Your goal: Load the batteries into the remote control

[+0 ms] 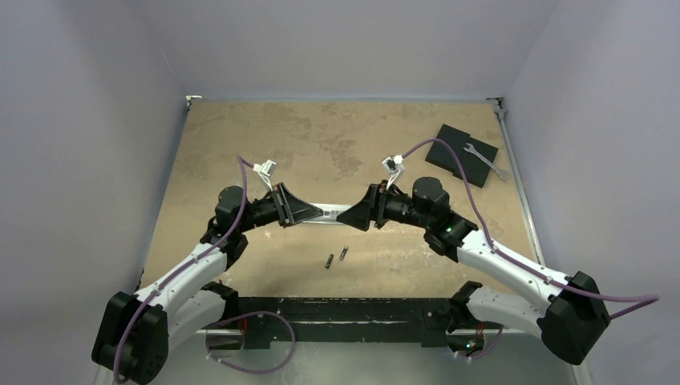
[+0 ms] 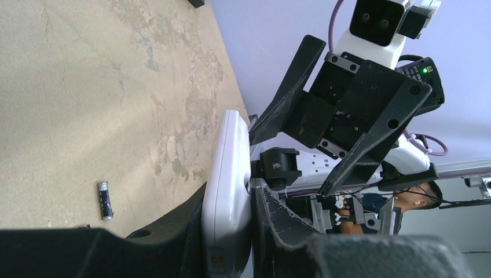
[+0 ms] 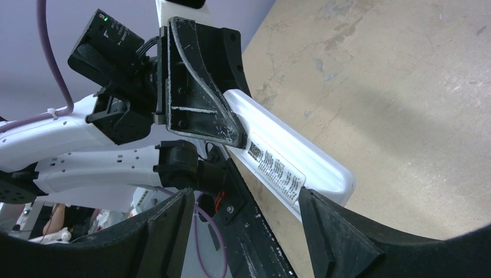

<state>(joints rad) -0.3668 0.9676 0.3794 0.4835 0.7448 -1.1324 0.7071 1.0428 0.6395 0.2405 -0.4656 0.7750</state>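
Your left gripper is clenched on the remote control, which hangs off the table at the centre of the top view, stretched sideways between the two arms. In the left wrist view the remote stands edge-on at the lower middle of the frame, and the dark fingers press against both of its flat faces. Your right gripper faces the remote's free end from the right side of the frame with its jaws spread wide, grasping nothing. In the right wrist view the remote runs from the upper middle down toward the lower right. Its printed label is turned to the camera, and its end lies just beside the right-hand finger. You cannot tell whether that finger touches it. The other finger, at lower left, stands well apart from the remote. The two batteries lie on the table below the remote in the top view, near the front edge. One is just left of the other, close together, and neither gripper is touching them. Only one shows in the left wrist view, at the lower left. At the upper right of the top view a silver wrench rests on a black pad.
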